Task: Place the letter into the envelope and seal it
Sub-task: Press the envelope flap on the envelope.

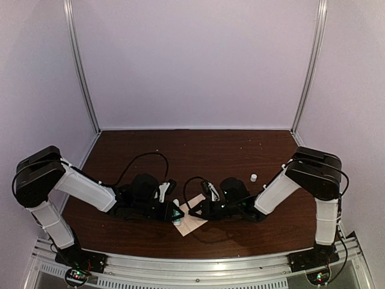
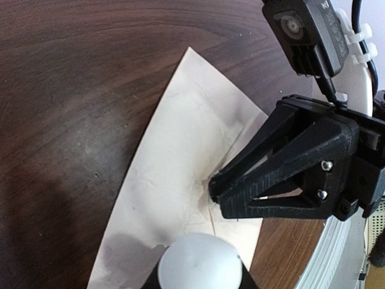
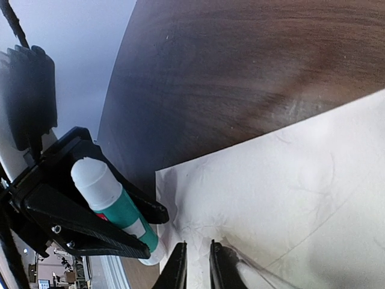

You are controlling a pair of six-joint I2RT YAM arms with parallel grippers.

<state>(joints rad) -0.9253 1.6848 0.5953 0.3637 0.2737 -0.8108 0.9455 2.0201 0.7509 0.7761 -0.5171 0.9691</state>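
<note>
Starting at the near edge of the dark wooden table [image 1: 180, 150], both arms reach inward and meet low over the envelope [image 1: 191, 223]. The envelope lies flat toward 6 o'clock of the table centre, creased, with one corner pointing to 12 o'clock.

The left gripper [image 1: 176, 215] sits at the envelope's 9 o'clock edge. Its fingers are clamped on a green-and-white glue stick [image 3: 117, 208], whose lower white end is at the paper's near-left corner.

The right gripper [image 2: 215, 191] comes in from 3 o'clock. Its fingers are drawn almost together on a raised fold of the envelope and rest on the paper. This black gripper body covers the envelope's right part in the left wrist view.

Farther back, at 2 o'clock from the envelope, a small white cylinder [image 1: 253, 177] stands alone, well apart. Pale walls [image 1: 192, 60] close the far side.
</note>
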